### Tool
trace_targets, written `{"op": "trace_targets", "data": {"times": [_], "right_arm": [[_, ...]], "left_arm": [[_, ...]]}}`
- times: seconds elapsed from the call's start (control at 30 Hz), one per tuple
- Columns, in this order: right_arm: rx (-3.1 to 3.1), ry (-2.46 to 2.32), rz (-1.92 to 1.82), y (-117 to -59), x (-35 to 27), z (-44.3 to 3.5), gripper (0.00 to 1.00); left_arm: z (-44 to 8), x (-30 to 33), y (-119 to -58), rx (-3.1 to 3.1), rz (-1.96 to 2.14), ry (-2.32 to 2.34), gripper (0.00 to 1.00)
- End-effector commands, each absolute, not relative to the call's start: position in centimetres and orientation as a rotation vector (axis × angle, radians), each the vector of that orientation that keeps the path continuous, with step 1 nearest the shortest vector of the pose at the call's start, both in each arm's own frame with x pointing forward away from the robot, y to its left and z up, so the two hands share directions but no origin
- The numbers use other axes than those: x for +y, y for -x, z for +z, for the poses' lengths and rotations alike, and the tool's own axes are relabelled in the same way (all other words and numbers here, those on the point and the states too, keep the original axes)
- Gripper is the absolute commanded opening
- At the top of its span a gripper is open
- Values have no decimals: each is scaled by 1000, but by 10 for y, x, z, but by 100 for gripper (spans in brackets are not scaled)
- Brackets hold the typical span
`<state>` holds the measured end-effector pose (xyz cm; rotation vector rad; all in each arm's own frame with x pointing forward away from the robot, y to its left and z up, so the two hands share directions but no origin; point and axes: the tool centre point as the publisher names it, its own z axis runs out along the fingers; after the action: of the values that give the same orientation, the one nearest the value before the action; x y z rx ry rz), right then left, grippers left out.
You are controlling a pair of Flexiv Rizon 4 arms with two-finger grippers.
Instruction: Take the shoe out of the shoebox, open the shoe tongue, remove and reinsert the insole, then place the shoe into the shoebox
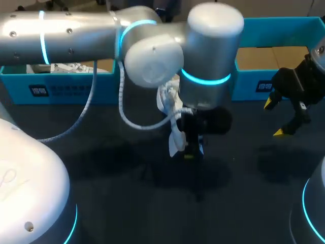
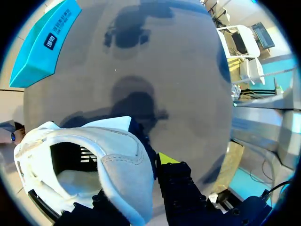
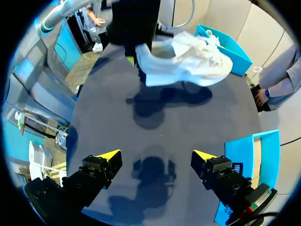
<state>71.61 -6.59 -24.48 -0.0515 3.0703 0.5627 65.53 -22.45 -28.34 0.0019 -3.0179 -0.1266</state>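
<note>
The left hand (image 2: 151,162) is clamped on the heel of the white shoe (image 2: 117,155), which hangs clear above the tabletop (image 2: 178,61). The right hand (image 3: 155,156) hovers well apart from the shoe, fingers spread and empty.

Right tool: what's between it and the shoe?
No object. In the right wrist view only bare table with shadows lies between the open right tool and the shoe.

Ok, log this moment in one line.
left gripper: shut on white shoe, held above table | right gripper: open, empty
</note>
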Motion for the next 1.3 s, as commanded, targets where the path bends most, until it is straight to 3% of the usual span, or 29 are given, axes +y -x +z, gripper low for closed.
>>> {"op": "trace_targets", "data": {"times": [0.03,0.4,1.3], "right_arm": [[3070,50,559,-716,-65,-246,100],[3070,50,559,-716,-65,-246,100],[3070,50,559,-716,-65,-246,100]], "left_arm": [[-228,-217,-669,-2979,-94,5,0],[-163,-210,-679,-2939,-28,79,0],[-160,-224,-675,-2926,-44,134,0]]}}
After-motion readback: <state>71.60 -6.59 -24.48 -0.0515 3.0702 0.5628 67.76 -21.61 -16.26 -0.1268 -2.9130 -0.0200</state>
